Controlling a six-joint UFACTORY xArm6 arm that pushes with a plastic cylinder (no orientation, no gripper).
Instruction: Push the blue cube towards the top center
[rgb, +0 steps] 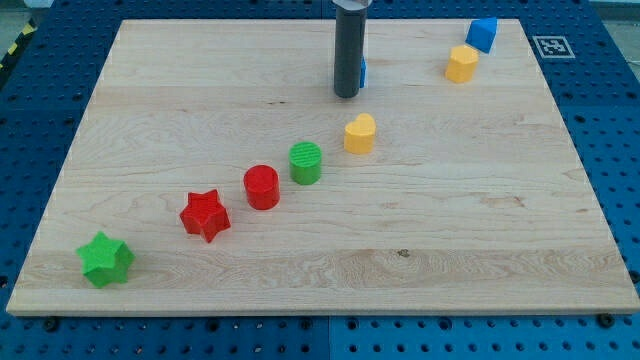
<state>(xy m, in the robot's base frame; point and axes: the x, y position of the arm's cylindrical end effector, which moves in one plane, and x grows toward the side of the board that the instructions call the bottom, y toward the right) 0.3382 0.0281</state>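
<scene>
My tip (347, 95) rests on the board near the view's top center. A blue block (363, 72) shows only as a thin sliver at the rod's right edge. The rod hides the rest of it, so I cannot make out its shape. It seems to touch the rod just above the tip. A second blue block (482, 33), triangular in shape, sits at the view's top right corner, far from the tip.
A yellow hexagon (461, 64) lies just below the top-right blue block. A yellow heart (360, 133) sits just below the tip. A green cylinder (306, 162), red cylinder (262, 187), red star (205, 214) and green star (105, 259) run diagonally to the bottom left.
</scene>
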